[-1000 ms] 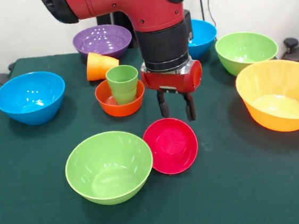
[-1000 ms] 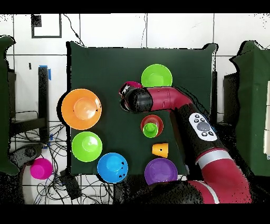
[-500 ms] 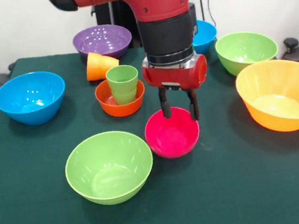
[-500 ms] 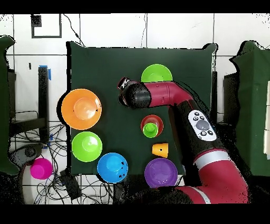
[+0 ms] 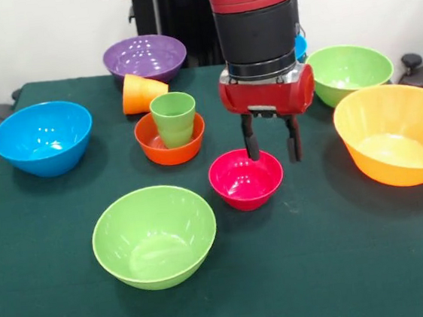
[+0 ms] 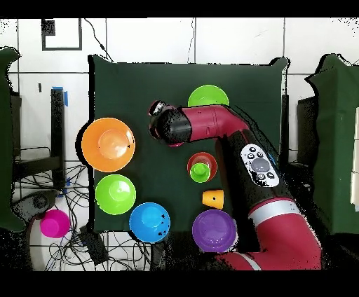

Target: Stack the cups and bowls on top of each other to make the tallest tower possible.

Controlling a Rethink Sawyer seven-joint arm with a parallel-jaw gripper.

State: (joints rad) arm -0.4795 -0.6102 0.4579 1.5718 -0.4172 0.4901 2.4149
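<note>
Near the counter's (image 5: 374, 262) middle, the pincer (image 5: 271, 141) hangs with fingers apart over the upright magenta bowl's (image 5: 245, 179) rim; the light green cup (image 5: 174, 118) stands inside the orange-red bowl (image 5: 169, 139) nearby.

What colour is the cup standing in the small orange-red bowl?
Light green cup, upright in the bowl; clearest in the front view.

The arm hangs vertical, pincer (image 5: 272, 150) spread (fingers pointing down).
</note>
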